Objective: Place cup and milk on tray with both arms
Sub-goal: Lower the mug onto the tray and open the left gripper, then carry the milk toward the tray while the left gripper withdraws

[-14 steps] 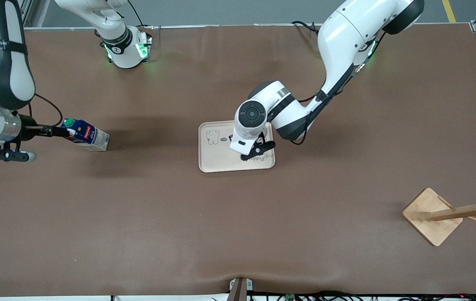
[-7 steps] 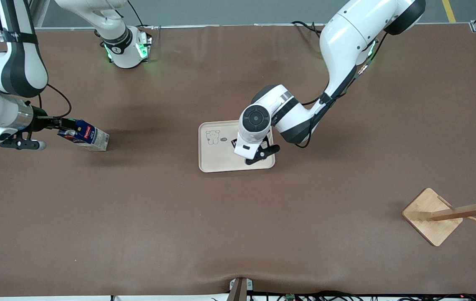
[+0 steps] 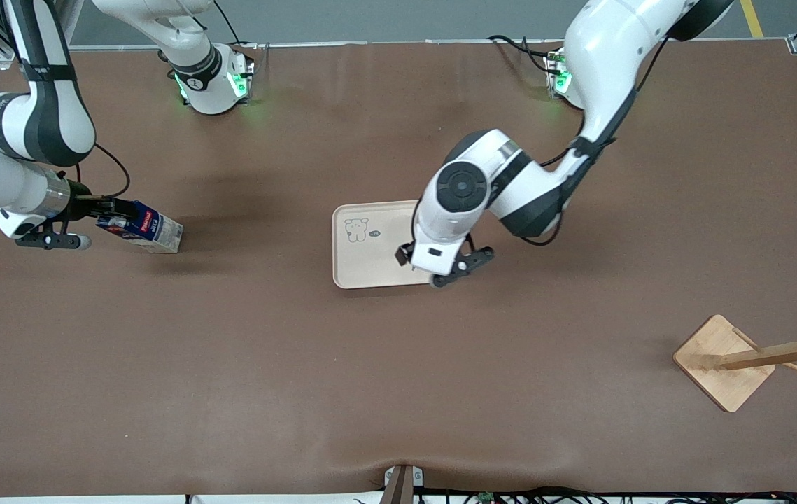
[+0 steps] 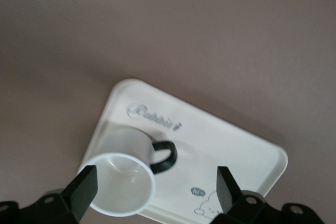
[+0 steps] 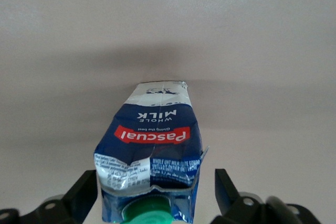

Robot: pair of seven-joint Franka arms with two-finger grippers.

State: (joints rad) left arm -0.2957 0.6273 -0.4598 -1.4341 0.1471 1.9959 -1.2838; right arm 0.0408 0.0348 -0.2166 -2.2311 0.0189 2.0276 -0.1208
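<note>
The cup (image 4: 123, 179), a white mug with a black handle, stands on the cream tray (image 4: 236, 145) beside the "Rabbit" lettering. In the front view my left wrist hides it. My left gripper (image 3: 448, 269) is open and empty, over the tray (image 3: 363, 262) at its corner toward the left arm's end; it also shows in the left wrist view (image 4: 156, 184). The milk (image 3: 150, 229) stands on the table toward the right arm's end, apart from the tray. My right gripper (image 3: 115, 210) is open, one finger on each side of the top of the milk (image 5: 155, 140), with gaps; it also shows in the right wrist view (image 5: 156, 192).
A wooden rack (image 3: 723, 360) with pegs stands on its square base near the front camera, toward the left arm's end. Brown table lies between the milk and the tray.
My left gripper has risen off the tray and moved toward the left arm's end, leaving the cup standing. My right gripper has moved over the carton's cap.
</note>
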